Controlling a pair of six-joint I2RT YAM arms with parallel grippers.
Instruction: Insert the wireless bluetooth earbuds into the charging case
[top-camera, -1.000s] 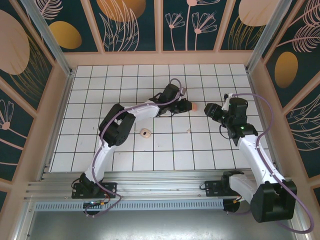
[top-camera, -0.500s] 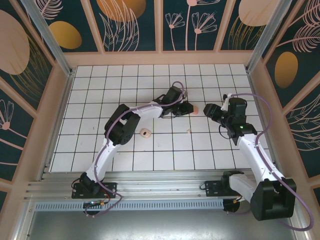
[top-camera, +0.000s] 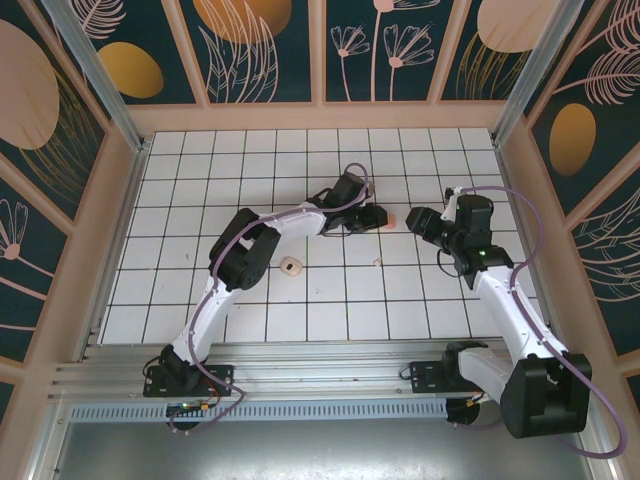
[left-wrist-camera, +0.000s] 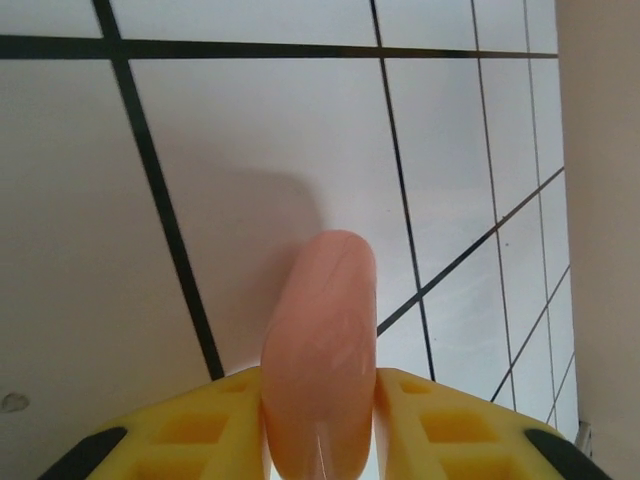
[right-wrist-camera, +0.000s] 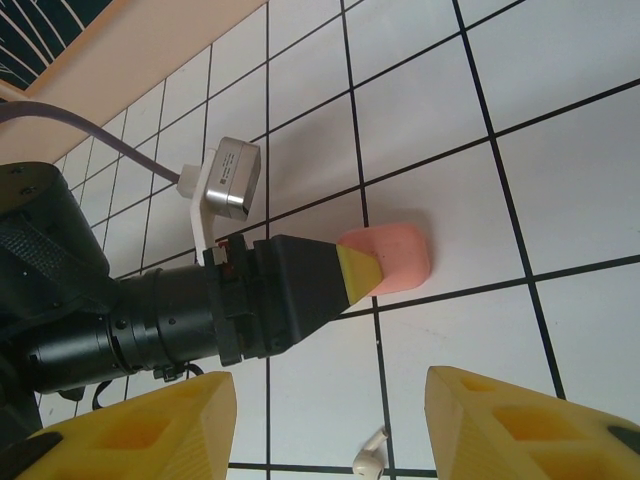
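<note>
The pink charging case (left-wrist-camera: 322, 350) stands on its edge on the white tiles, between the yellow fingers (left-wrist-camera: 200, 430) of my left gripper (left-wrist-camera: 320, 425). The jaws sit very close on both sides, with a thin pale gap showing along the case. From above, the left gripper (top-camera: 376, 216) reaches the case (top-camera: 391, 217) from the left. My right gripper (top-camera: 420, 222) hovers just right of it, open and empty (right-wrist-camera: 330, 430). In the right wrist view the case (right-wrist-camera: 400, 255) lies ahead, and one small white earbud (right-wrist-camera: 372, 456) rests on the tile between my right fingers. From above, this earbud (top-camera: 377, 262) is a pale speck.
A beige pebble-like case (top-camera: 291, 266) lies on the tiles near the left arm's elbow. Wooden walls (top-camera: 320, 115) enclose the tiled floor on three sides. The left arm's black wrist and its small camera (right-wrist-camera: 228, 175) lie left of the pink case.
The left arm's elbow swung right and its gripper came down slightly with the pink case a second ago. Since then the left jaws have eased apart a little. The right arm has stayed put.
</note>
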